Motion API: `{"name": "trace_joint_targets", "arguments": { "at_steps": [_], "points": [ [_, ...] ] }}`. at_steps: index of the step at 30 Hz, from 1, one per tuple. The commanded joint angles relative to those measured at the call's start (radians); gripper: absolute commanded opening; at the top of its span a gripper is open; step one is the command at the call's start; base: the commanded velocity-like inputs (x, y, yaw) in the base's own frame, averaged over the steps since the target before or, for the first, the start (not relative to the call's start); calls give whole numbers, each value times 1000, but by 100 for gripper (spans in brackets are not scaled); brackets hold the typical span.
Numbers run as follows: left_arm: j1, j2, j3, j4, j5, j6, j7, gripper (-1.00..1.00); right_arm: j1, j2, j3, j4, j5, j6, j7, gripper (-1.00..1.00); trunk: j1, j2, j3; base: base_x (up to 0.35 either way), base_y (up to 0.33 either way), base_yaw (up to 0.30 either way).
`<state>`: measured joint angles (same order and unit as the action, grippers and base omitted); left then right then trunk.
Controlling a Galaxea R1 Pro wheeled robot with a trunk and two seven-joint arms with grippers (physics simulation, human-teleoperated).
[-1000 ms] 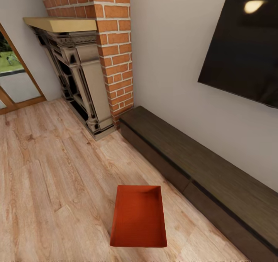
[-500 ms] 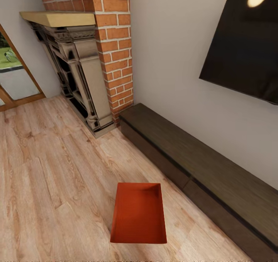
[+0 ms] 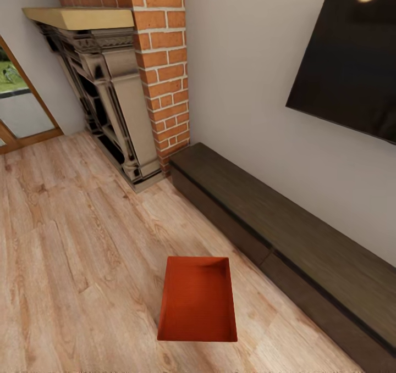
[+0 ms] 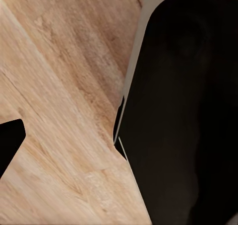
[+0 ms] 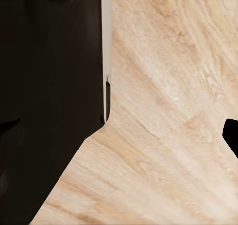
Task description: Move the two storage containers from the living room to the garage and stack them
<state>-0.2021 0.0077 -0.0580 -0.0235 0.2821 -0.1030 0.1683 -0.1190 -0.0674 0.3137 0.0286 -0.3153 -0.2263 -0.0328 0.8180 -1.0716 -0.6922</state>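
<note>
One storage container, a plain orange-red open box with low walls, lies on the light wood plank floor of the living room, low in the head view and just in front of me. It stands about a hand-width from the long dark cabinet. My left gripper hangs over bare planks, with one dark fingertip at the picture's edge. My right gripper is likewise over planks, with a fingertip at the far edge. Both look open and hold nothing.
A long low dark wood cabinet runs along the wall at the right, under a black TV screen. The brick chimney and dark fireplace stand at the back left, beside a wood-framed glass door. My dark base is beside each gripper.
The whole head picture has slid slightly upward, so the camera has moved. The container lies where it was on the floor.
</note>
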Motion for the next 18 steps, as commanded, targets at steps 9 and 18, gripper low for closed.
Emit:
{"name": "trace_joint_targets", "arguments": {
  "at_steps": [9,18],
  "points": [
    [0,0,-6,0,8,-3,2,100,-1,0,8,3,-7,-5,-1,100,0,0,-15,0,0,0],
    [0,0,-6,0,8,-3,2,100,-1,-2,7,2,-9,-3,-9,100,0,0,-26,0,0,0]
  ]
}}
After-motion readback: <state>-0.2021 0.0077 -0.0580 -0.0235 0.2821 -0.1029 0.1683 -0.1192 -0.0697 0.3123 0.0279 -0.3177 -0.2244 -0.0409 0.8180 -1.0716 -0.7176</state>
